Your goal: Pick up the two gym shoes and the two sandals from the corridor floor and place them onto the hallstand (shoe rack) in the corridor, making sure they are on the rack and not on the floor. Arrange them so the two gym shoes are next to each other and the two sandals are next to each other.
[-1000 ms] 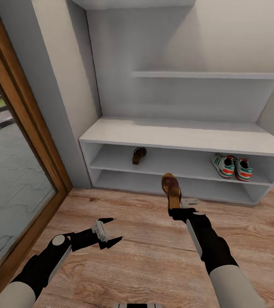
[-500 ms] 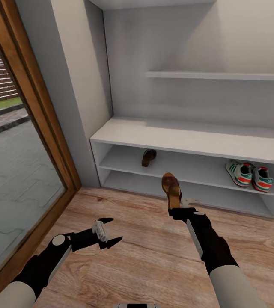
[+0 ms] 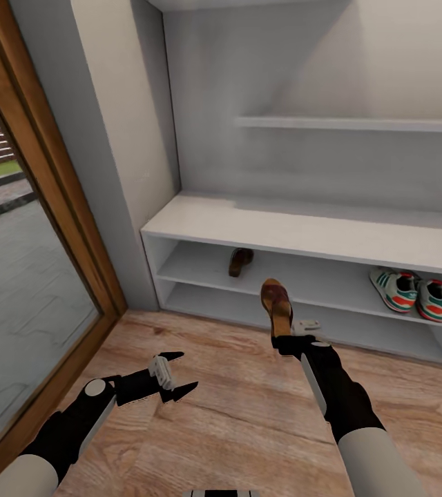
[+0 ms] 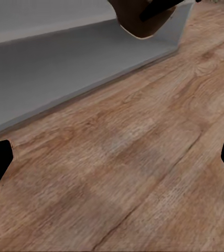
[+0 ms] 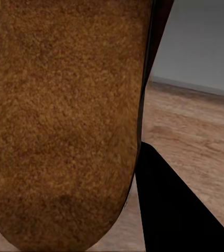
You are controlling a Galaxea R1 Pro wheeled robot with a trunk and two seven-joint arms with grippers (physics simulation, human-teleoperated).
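My right gripper (image 3: 284,336) is shut on the heel of a brown sandal (image 3: 276,302), held upright in front of the hallstand (image 3: 304,231); its tan insole (image 5: 64,121) fills most of the right wrist view. The other sandal (image 3: 239,261) lies on the upper shelf row, toward the left. Both gym shoes (image 3: 414,292) stand side by side on that same row at the right. Low over the corridor floor (image 3: 235,414), at the left, my left gripper (image 3: 173,378) hangs open with nothing in it. The held sandal's edge (image 4: 138,16) shows in the left wrist view.
A wood-framed glass door (image 3: 21,241) runs along the left side. A grey wall column (image 3: 117,138) stands between it and the hallstand. A floating shelf (image 3: 352,123) hangs above the bench top. The lower shelf row (image 3: 248,304) is bare.
The view has shifted a little, so the hallstand sits slightly lower and further right in the picture. Both arms keep their pose, with the sandal still held upright.
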